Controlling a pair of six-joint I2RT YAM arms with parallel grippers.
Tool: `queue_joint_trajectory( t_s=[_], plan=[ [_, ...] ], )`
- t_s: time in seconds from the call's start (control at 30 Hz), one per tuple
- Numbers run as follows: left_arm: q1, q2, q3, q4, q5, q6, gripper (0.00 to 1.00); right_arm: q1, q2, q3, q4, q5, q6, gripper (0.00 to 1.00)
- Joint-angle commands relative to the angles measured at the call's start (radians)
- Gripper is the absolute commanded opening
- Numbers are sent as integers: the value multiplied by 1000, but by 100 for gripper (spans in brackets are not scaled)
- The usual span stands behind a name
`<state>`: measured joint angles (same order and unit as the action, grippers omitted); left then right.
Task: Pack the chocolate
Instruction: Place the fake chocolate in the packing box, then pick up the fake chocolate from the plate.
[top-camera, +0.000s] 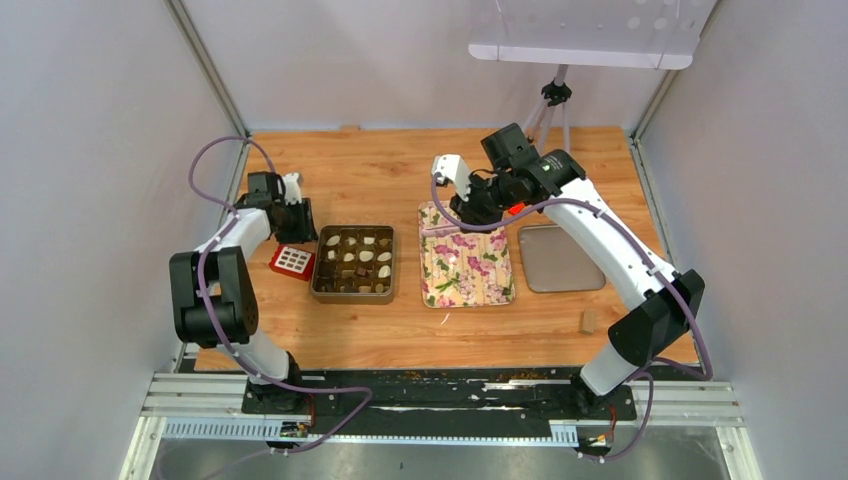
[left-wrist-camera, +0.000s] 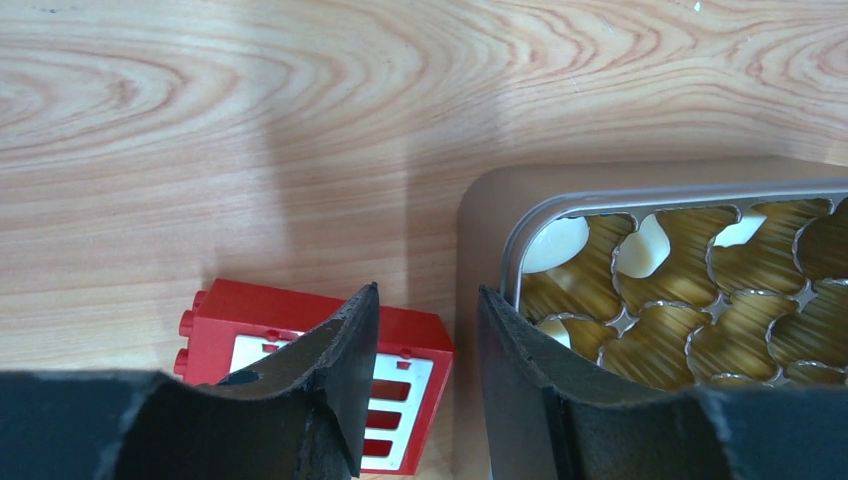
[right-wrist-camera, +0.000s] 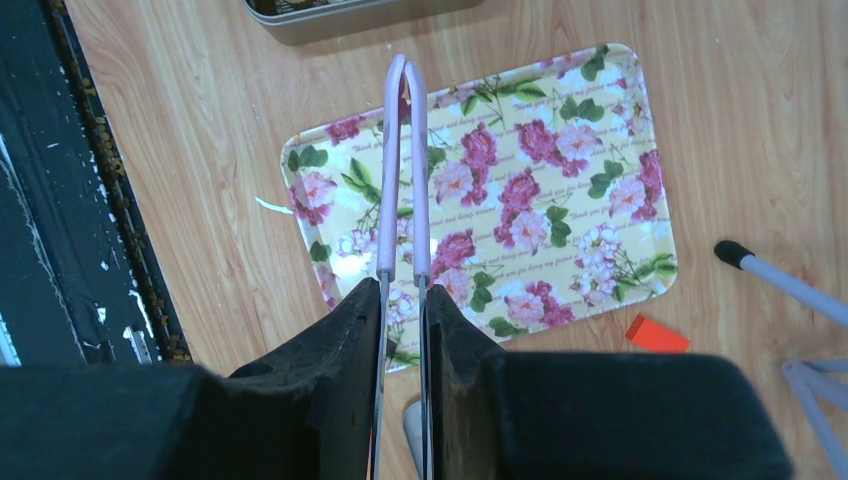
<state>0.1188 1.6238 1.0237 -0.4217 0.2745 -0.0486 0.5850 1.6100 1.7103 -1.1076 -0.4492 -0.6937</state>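
The chocolate (top-camera: 355, 258), dark, cream-white and tan pieces, lies in an open metal tin (top-camera: 318, 288). In the left wrist view, cream-white pieces (left-wrist-camera: 556, 243) sit in the tin's gold cups. My left gripper (top-camera: 296, 225) (left-wrist-camera: 428, 292) hovers over the tin's left rim (left-wrist-camera: 510, 250), jaws apart with nothing between them. My right gripper (top-camera: 468, 208) (right-wrist-camera: 402, 290) is shut on pink-tipped tongs (right-wrist-camera: 404, 150). The tongs' tips are pressed together and empty above the floral tray (right-wrist-camera: 560, 180).
A red block (top-camera: 293, 262) (left-wrist-camera: 300, 320) lies just left of the tin. The floral tray (top-camera: 466, 268) sits right of the tin, with a grey lid (top-camera: 560, 257) beyond it. A tan cylinder (top-camera: 588, 321) stands near the front right. A tripod (top-camera: 552, 100) stands at the back.
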Motion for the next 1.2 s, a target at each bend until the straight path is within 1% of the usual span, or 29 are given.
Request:
queue_joint_trajectory(
  t_s=[0.0, 0.1, 0.17, 0.27, 0.33, 0.47, 0.63, 0.7, 0.77, 0.83, 0.87, 1.1, 1.13, 1.17],
  plan=[
    [-10, -66, 24, 3, -23, -35, 50, -27, -12, 16, 21, 1, -8, 20],
    [-11, -142, 21, 16, -58, -61, 53, -34, -5, 20, 24, -3, -5, 21],
    [-23, -169, 34, 14, -40, -48, 57, -34, -1, 17, 26, -8, -1, 21],
    [-41, -166, 38, 24, 28, -4, 57, -34, 4, 16, 36, -9, 3, 21],
    [-56, -132, 41, 13, 35, 10, 56, -35, 5, 18, 38, -9, 3, 21],
    [-66, -64, 38, 43, 12, 8, 52, -36, 2, 21, 35, -5, 7, 21],
    [-69, 5, 88, 35, 17, 40, 47, -36, -28, -15, 42, 11, 8, 22],
    [-69, 24, 101, 26, 8, 41, 47, -36, -41, -33, 48, 18, 8, 22],
    [-69, 27, 102, 27, 7, 39, 45, -38, -50, -45, 52, 25, 8, 22],
    [-69, 27, 101, 27, 14, 38, 40, -39, -56, -52, 56, 33, 8, 22],
    [-70, 25, 98, 27, 16, 36, 39, -41, -57, -55, 57, 33, 8, 22],
    [-71, 1, 74, 28, 6, 43, 35, -48, -56, -65, 68, 28, 9, 22],
    [-71, 1, 71, 27, 2, 46, 33, -49, -55, -64, 69, 26, 9, 23],
    [-70, 0, 68, 28, 3, 48, 30, -49, -52, -62, 69, 26, 10, 22]
  ],
)
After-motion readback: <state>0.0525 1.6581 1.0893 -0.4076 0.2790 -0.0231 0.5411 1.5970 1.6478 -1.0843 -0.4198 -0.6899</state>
